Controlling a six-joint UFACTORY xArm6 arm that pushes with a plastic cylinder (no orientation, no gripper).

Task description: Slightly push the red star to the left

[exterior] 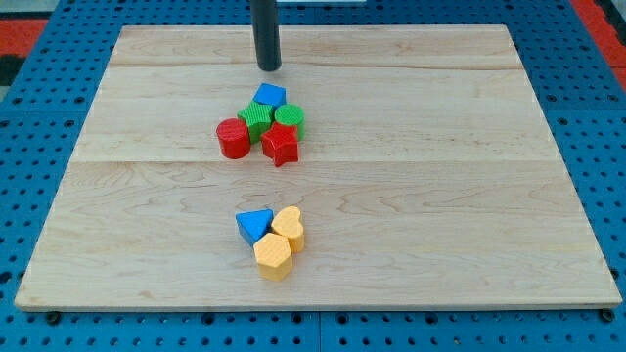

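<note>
The rod comes down from the view's top, and my tip (269, 67) rests on the wooden bench (469, 196) just above the upper cluster of blocks, in line with the blue block (269, 95) and apart from it. There is no gripper on this arm, so nothing opens or closes; the rod simply ends in that blunt dark tip. The red star (281, 144) sits at the lower right of the cluster, near the middle of the bench, touching the green block (256, 119) above it on the left and the green cylinder (290, 118) above it on the right. A red cylinder (233, 138) stands just to the view's left of the star, close beside it (whether the two actually touch is hard to tell). The blue block crowns the group at the top. Well below, toward the view's bottom, a second group lies packed together: a blue triangle (254, 226), a yellow heart (289, 227) to its right, and a yellow hexagon (273, 256) beneath them.
</note>
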